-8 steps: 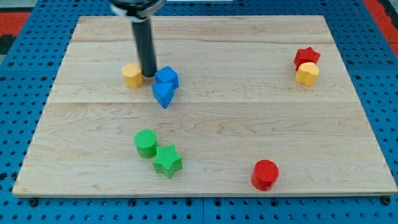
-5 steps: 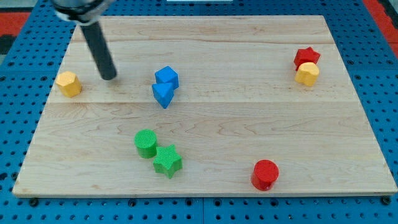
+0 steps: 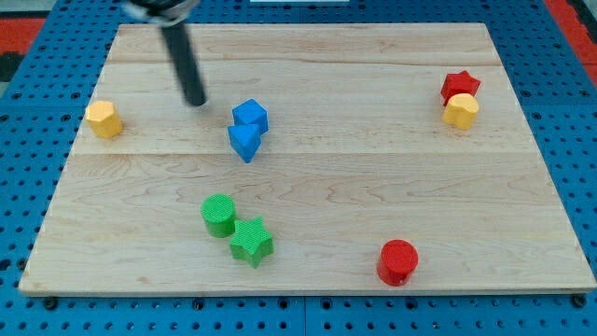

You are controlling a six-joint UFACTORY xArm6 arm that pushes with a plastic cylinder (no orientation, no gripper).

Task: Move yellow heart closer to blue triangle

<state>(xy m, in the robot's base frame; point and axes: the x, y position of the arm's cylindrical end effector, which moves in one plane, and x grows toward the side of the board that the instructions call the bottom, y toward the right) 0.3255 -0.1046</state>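
Observation:
The yellow heart [image 3: 460,110] sits at the view's right, touching the red star [image 3: 460,85] just above it. The blue triangle [image 3: 243,142] lies left of centre, touching a blue cube-like block [image 3: 250,117] above it. My tip [image 3: 195,101] rests on the board up and to the left of the two blue blocks, apart from them. It touches no block and is far to the left of the yellow heart.
A second yellow block, roughly hexagonal [image 3: 103,119], lies near the board's left edge. A green cylinder [image 3: 219,215] and a green star [image 3: 251,241] sit together at the lower left. A red cylinder [image 3: 397,261] stands near the bottom edge.
The left yellow block slid from beside the blue blocks to the board's left edge. My tip swept left with it, then came back right towards the blue blocks.

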